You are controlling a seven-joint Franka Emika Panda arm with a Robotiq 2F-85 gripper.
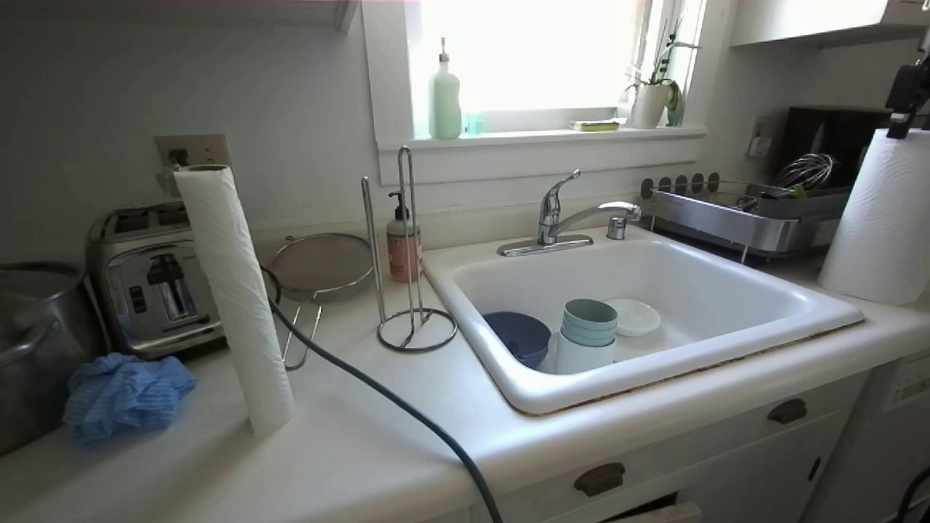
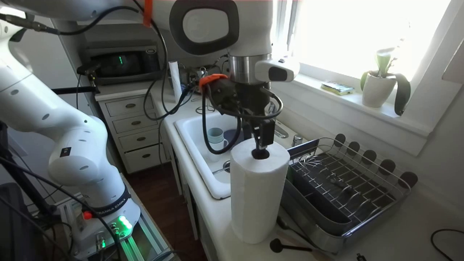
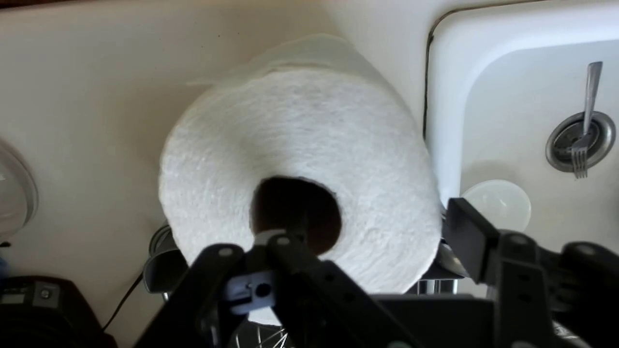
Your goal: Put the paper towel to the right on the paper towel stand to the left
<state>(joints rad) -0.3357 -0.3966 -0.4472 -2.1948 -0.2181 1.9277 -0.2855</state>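
Note:
The paper towel is a fat white roll (image 1: 883, 218) standing upright on the counter right of the sink; it also shows in an exterior view (image 2: 255, 203) and from above in the wrist view (image 3: 300, 121). My gripper (image 3: 375, 237) is open at its top, also seen in both exterior views (image 1: 901, 127) (image 2: 259, 146). One finger is at the core hole, its tip hidden in the dark; the other is just outside the roll's sink-side edge, apparently apart from it. The wire paper towel stand (image 1: 407, 247) stands bare left of the sink, and is out of the wrist view.
A slim white roll (image 1: 236, 298) leans by the toaster (image 1: 163, 280). The sink (image 1: 726, 261) with cups and bowls lies between roll and stand, with the faucet (image 1: 556, 218) behind. A dish rack (image 2: 348, 224) stands close beside the roll. A dark cable (image 1: 392, 392) crosses the counter.

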